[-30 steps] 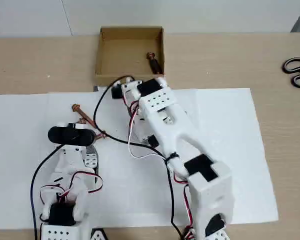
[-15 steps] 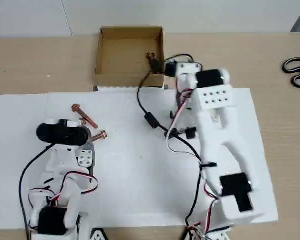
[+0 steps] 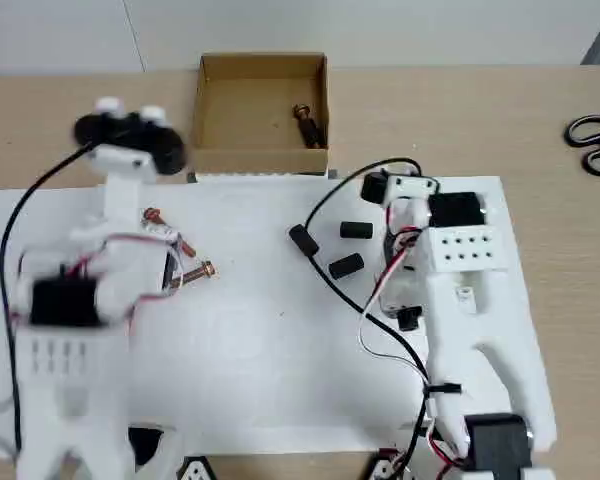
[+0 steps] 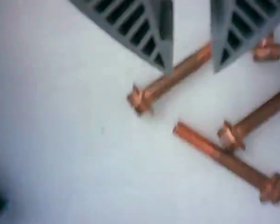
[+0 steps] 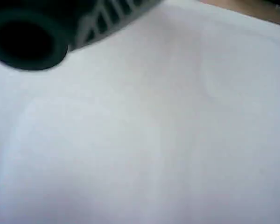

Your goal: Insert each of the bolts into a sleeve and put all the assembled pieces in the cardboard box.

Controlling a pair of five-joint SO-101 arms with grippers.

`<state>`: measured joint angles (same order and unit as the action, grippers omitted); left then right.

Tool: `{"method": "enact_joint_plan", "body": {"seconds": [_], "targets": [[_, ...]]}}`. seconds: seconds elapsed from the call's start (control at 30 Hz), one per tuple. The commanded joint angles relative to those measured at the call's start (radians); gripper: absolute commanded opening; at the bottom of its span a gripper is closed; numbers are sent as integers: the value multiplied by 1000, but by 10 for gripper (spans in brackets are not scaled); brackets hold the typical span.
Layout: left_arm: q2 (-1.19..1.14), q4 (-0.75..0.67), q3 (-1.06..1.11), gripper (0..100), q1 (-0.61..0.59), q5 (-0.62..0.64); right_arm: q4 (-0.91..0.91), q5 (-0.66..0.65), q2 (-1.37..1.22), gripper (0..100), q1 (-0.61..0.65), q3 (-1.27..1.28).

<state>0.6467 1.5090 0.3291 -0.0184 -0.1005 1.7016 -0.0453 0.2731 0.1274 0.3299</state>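
swinging out from its tucked pose, the left gripper [image 4: 191, 63] had come to hang over the bolts, jaws apart and holding nothing. one bolt [image 4: 175, 77] lay under the gap between them. other bolts [image 4: 228, 161] lay just beside it on the paper [image 3: 280, 330]. the right arm [image 3: 465, 265] had drawn back from the box [image 3: 205, 100], leaving one assembled piece [image 3: 306, 122] inside, well ahead of both grippers. its retreat uncovered two sleeves [image 3: 346, 265] just beside the right gripper [image 3: 378, 195]; whether that one was open or shut i could not tell. one piece looked finished, and a grab at the next bolt seemed close.
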Motion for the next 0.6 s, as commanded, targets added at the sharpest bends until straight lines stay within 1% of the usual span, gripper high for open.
{"method": "enact_joint_plan", "body": {"seconds": [0.0, 0.07, 0.1, 0.17, 0.27, 0.37, 0.5, 0.57], "targets": [[-186, 80, -153, 54, 2, -66, -7, -15, 84, 4, -76, 35], [-244, 81, -171, 54, -3, -74, -7, -18, 119, 4, -128, 66], [-270, 81, -171, 54, -3, -97, -7, -18, 137, 4, -153, 81], [-319, 92, -166, 54, 3, -176, -7, -37, 170, 4, -194, 112], [-396, 114, -166, 54, 5, -307, -8, -101, 209, 4, -237, 147], [-459, 143, -166, 54, 0, -445, -8, -118, 239, 4, -275, 170], [-517, 144, -166, 58, -2, -566, -8, -118, 259, 4, -312, 173], [-540, 138, -166, 58, -2, -601, -8, -118, 259, 4, -317, 173]]}}
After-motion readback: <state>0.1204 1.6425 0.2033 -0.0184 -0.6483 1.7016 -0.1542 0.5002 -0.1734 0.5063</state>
